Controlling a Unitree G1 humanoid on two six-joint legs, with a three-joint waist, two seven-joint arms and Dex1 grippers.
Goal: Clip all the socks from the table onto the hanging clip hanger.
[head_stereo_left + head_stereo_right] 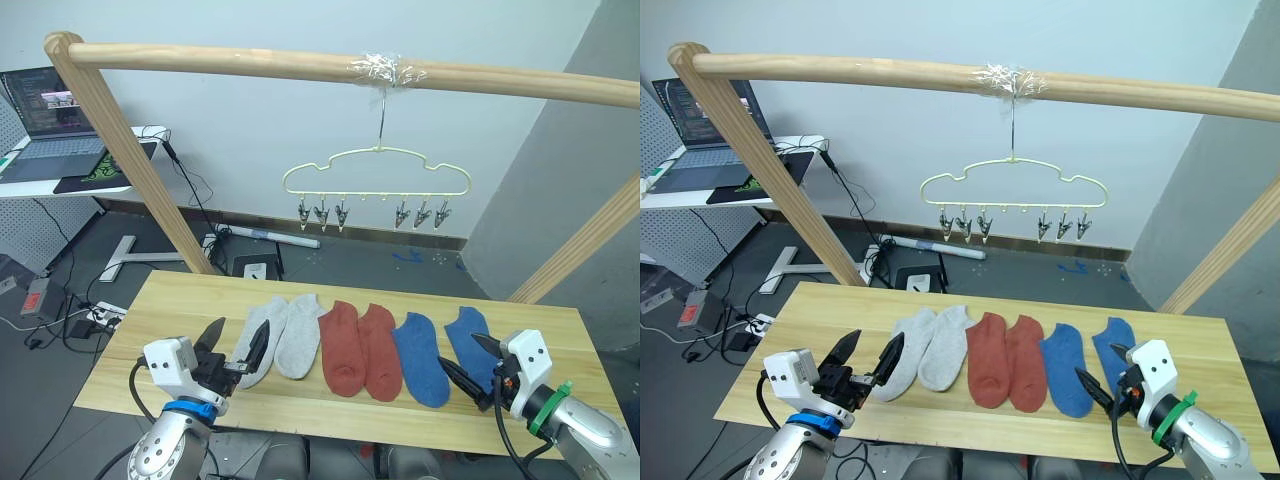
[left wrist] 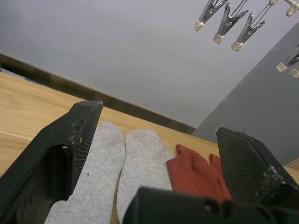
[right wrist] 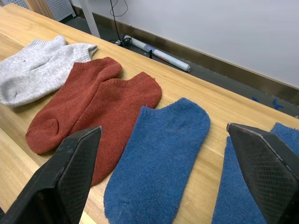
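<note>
Several socks lie in a row on the wooden table (image 1: 150, 300): two light grey socks (image 1: 283, 336), two rust red socks (image 1: 360, 349) and two blue socks (image 1: 440, 355). The pale-yellow clip hanger (image 1: 377, 172) hangs by its hook from the wooden pole above, its metal clips (image 1: 322, 213) bare. My left gripper (image 1: 232, 346) is open at the near left, well above the table by the leftmost grey sock (image 2: 96, 179). At the near right, my right gripper (image 1: 466, 362) is open over the blue socks (image 3: 161, 154).
A thick wooden pole (image 1: 250, 62) on slanted wooden legs (image 1: 130, 150) spans the scene above the table. A desk with a laptop (image 1: 50, 115) stands far left. Cables and a power strip (image 1: 100, 315) lie on the floor behind the table.
</note>
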